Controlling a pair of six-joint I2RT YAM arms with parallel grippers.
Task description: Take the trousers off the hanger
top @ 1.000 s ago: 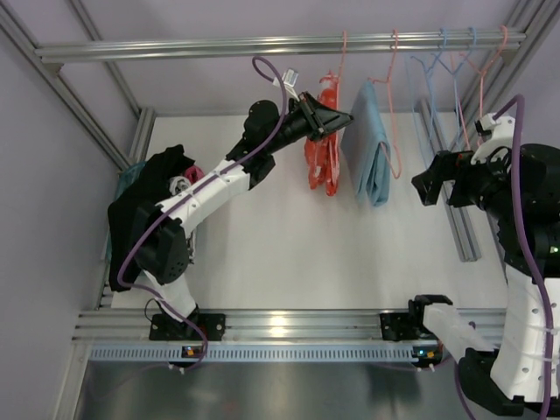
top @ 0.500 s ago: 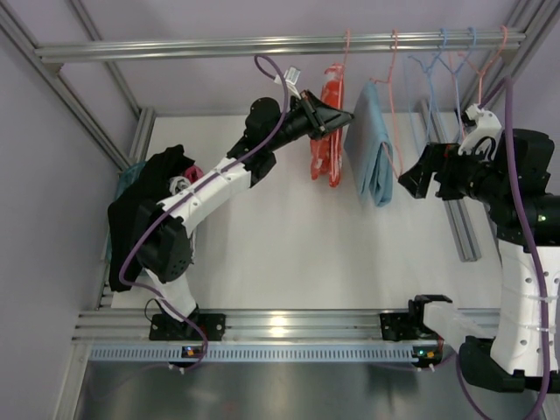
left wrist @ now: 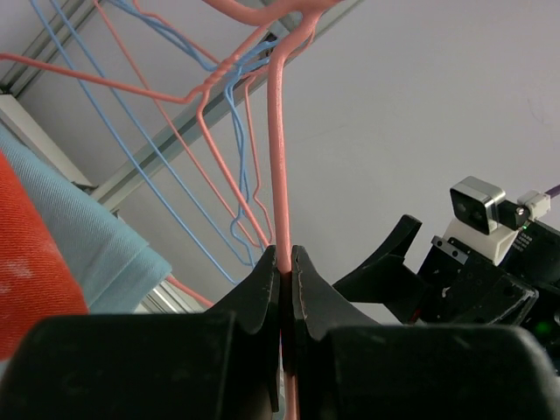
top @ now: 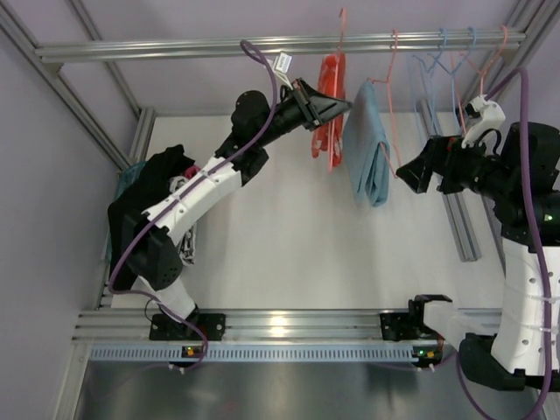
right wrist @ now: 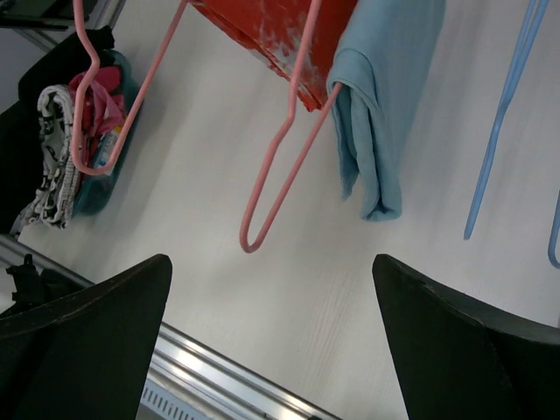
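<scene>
Left gripper (left wrist: 285, 262) pinches the hanger (left wrist: 277, 157); right gripper (top: 409, 175) spread. We judge the trousers (top: 327, 147) light and limp, best grasped at the lower fold.

Top view looks down from above and behind. Left wrist peers upward, close on a hanger (left wrist: 279, 157); right wrist looks down at the table (right wrist: 219, 219) — all three share the trousers (right wrist: 254, 22).

Small orange-red trousers (top: 330, 105) with white blotchy markings hang folded over a thin pink wire hanger (top: 341, 39), which is lifted off the overhead metal rail (top: 175, 45), just left of a hanging light blue cloth (top: 367, 140).
</scene>
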